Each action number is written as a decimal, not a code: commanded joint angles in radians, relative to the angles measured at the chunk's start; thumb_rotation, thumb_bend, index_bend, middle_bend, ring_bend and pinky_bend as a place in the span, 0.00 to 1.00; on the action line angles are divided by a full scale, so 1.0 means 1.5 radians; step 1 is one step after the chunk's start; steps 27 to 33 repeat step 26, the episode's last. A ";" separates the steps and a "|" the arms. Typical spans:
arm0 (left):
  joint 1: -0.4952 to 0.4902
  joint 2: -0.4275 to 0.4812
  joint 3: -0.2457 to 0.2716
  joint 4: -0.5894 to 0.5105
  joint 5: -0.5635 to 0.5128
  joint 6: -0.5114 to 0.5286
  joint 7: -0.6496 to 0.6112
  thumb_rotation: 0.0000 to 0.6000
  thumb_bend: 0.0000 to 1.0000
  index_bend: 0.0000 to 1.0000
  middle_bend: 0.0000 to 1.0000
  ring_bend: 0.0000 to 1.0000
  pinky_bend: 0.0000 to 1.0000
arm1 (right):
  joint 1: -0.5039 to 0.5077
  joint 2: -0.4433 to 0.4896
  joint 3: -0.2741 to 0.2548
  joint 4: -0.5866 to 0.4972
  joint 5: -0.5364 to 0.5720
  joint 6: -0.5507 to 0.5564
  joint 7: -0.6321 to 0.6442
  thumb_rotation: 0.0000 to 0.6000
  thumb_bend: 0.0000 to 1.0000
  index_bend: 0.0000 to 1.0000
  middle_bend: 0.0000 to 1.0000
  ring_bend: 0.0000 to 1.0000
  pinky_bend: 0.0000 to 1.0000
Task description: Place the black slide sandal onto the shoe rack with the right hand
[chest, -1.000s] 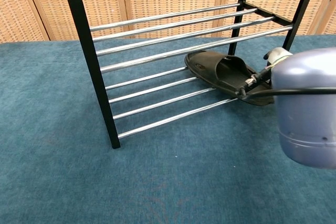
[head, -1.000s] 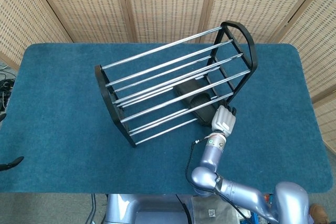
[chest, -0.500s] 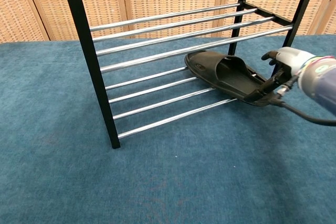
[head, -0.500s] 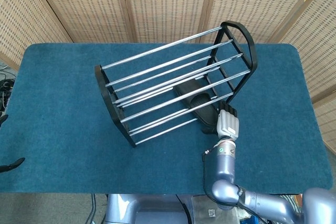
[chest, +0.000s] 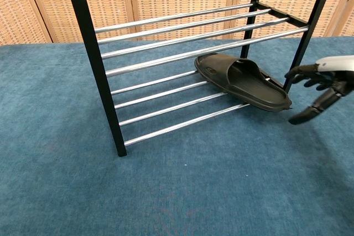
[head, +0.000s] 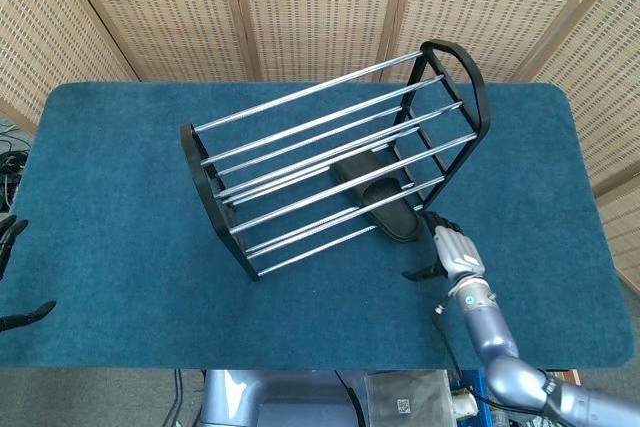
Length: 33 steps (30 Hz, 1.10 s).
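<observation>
The black slide sandal (head: 378,198) (chest: 243,80) lies on the lower rails of the shoe rack (head: 330,147) (chest: 166,64), its heel end jutting past the front rail. My right hand (head: 449,249) (chest: 321,85) hovers just right of the sandal's heel, apart from it, fingers spread and empty. At the far left edge of the head view only the dark fingertips of my left hand (head: 12,277) show, apart and holding nothing.
The rack stands slanted in the middle of the blue cloth-covered table (head: 120,197). Wicker screens (head: 320,7) close off the back. The rack's black end frame (chest: 312,23) rises right beside my right hand.
My right hand has let go of the sandal's heel and drawn back to the right and toward the table's front edge. The sandal stays on the lower rails.
</observation>
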 commanded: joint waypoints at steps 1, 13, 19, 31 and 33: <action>-0.002 -0.005 0.000 -0.005 -0.005 -0.002 0.014 1.00 0.14 0.00 0.00 0.00 0.00 | -0.034 0.140 -0.039 -0.010 -0.032 -0.187 0.051 1.00 0.00 0.05 0.09 0.00 0.00; 0.000 -0.025 -0.003 -0.009 -0.009 0.010 0.049 1.00 0.14 0.00 0.00 0.00 0.00 | -0.162 0.217 0.016 0.130 -0.460 -0.291 0.206 1.00 0.00 0.18 0.15 0.00 0.00; 0.003 -0.037 0.000 -0.004 0.005 0.020 0.059 1.00 0.14 0.00 0.00 0.00 0.00 | -0.225 0.168 -0.020 0.280 -0.773 -0.093 0.430 1.00 0.00 0.20 0.10 0.00 0.00; 0.017 -0.068 0.000 0.017 0.038 0.066 0.074 1.00 0.14 0.00 0.00 0.00 0.00 | -0.267 0.113 -0.085 0.471 -0.889 0.148 0.622 1.00 0.00 0.03 0.00 0.00 0.00; 0.017 -0.068 0.000 0.017 0.038 0.066 0.074 1.00 0.14 0.00 0.00 0.00 0.00 | -0.267 0.113 -0.085 0.471 -0.889 0.148 0.622 1.00 0.00 0.03 0.00 0.00 0.00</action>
